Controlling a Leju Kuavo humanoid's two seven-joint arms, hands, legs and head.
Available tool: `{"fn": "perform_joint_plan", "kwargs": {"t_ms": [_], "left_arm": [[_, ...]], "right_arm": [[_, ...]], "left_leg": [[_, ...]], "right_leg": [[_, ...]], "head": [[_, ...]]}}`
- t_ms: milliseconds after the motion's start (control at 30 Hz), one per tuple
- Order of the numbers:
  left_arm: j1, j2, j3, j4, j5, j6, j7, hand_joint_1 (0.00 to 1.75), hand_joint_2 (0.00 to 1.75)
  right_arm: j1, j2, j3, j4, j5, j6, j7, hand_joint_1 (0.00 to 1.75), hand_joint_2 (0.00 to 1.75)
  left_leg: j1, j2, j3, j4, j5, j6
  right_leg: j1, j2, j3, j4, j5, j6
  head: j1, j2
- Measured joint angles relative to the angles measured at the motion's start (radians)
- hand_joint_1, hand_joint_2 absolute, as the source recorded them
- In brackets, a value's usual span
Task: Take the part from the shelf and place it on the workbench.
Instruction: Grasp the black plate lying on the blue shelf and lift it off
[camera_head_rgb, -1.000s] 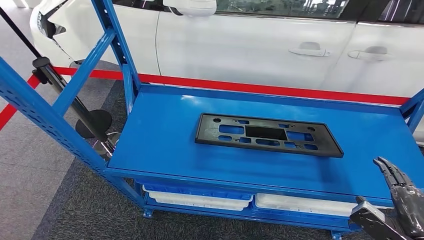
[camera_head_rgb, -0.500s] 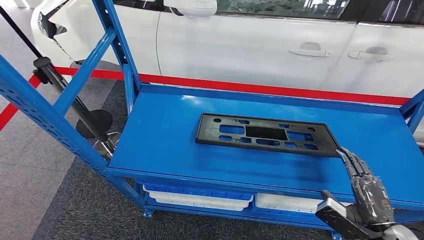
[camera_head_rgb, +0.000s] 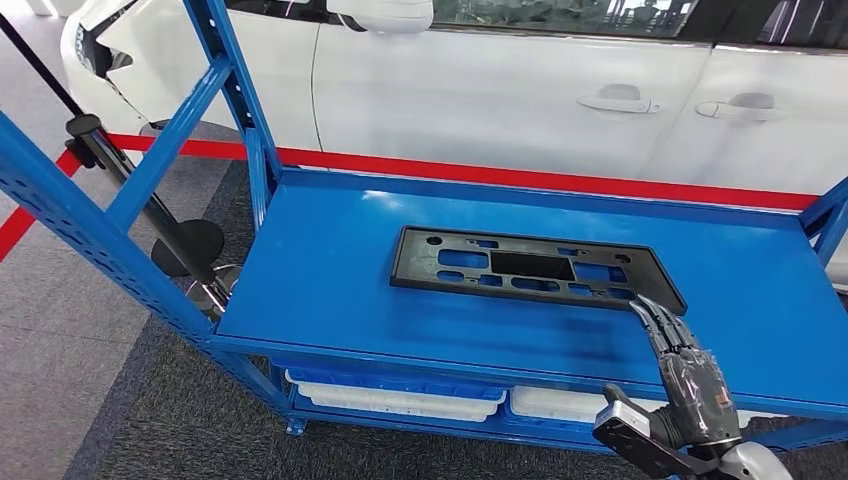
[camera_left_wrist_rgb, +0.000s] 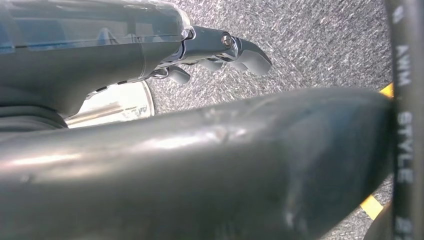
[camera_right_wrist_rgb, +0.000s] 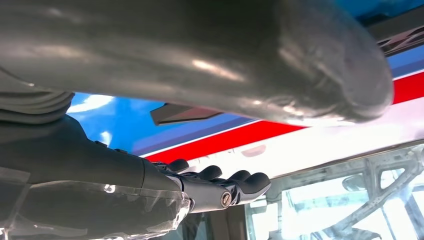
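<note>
Lying flat, part (camera_head_rgb: 533, 270) meets right robot hand (camera_head_rgb: 688, 375).

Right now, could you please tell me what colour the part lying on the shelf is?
The part is black, seen best in the head view, lying on the blue shelf.

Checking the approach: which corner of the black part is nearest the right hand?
The front right corner of the black part: the right hand has its fingertips right at it; the other corners lie farther off.
</note>
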Motion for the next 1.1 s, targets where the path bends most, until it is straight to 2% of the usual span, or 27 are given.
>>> {"fn": "perform_joint_plan", "kwargs": {"t_ms": [367, 600, 1100], "left_arm": [[-0.002, 0.004, 0.000, 0.000, 0.009, -0.004, 0.008, 0.00, 0.00], [-0.003, 0.007, 0.000, 0.000, 0.011, -0.004, 0.015, 0.00, 0.00], [-0.003, 0.014, -0.001, 0.000, 0.013, -0.008, 0.014, 0.00, 0.00]], "right_arm": [[-0.174, 0.054, 0.077, 0.153, -0.022, 0.048, -0.046, 0.00, 0.00], [-0.249, 0.088, 0.130, 0.216, 0.005, 0.056, -0.054, 0.00, 0.00], [-0.303, 0.108, 0.170, 0.283, 0.001, 0.066, -0.050, 0.00, 0.00]], "left_leg": [[0.000, 0.000, 0.000, 0.000, 0.001, -0.001], [0.000, 0.000, 0.000, 0.000, 0.001, -0.001], [0.000, 0.000, 0.000, 0.000, 0.001, -0.001]], "right_leg": [[0.000, 0.000, 0.000, 0.000, 0.000, 0.000], [0.000, 0.000, 0.000, 0.001, 0.000, 0.000], [0.000, 0.000, 0.000, 0.001, 0.000, 0.000]], "head": [[0.000, 0.000], [0.000, 0.000], [0.000, 0.000]]}}
